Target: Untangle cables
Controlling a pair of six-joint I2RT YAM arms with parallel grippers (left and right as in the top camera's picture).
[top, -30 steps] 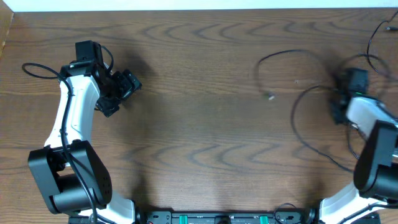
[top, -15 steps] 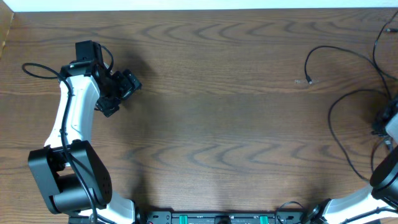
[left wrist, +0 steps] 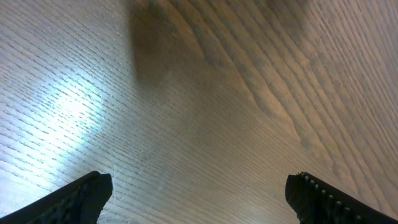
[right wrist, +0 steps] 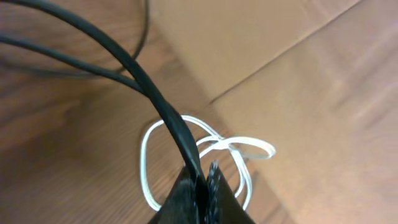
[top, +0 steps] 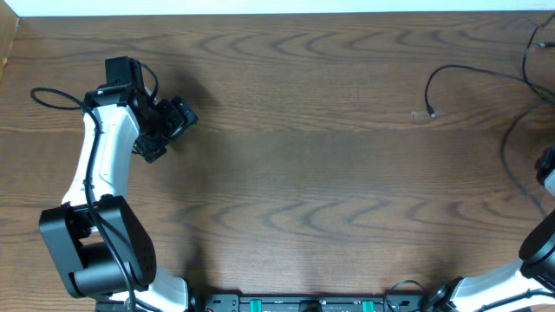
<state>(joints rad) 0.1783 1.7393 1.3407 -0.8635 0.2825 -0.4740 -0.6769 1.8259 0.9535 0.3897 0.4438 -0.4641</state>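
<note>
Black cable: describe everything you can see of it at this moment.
The black cable is thin, rubbery-looking, slack and curving. The shut right gripper pinches it; from there it runs toward the upper left of the wrist view, a second black strand beside it. Overhead, its small plug lies free on the wooden table, and the cable arcs from it toward the right edge. A white cable loops behind the gripper; whether the two touch I cannot tell.

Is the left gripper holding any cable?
No, the left gripper is open above the table, with nothing between its jaws.
</note>
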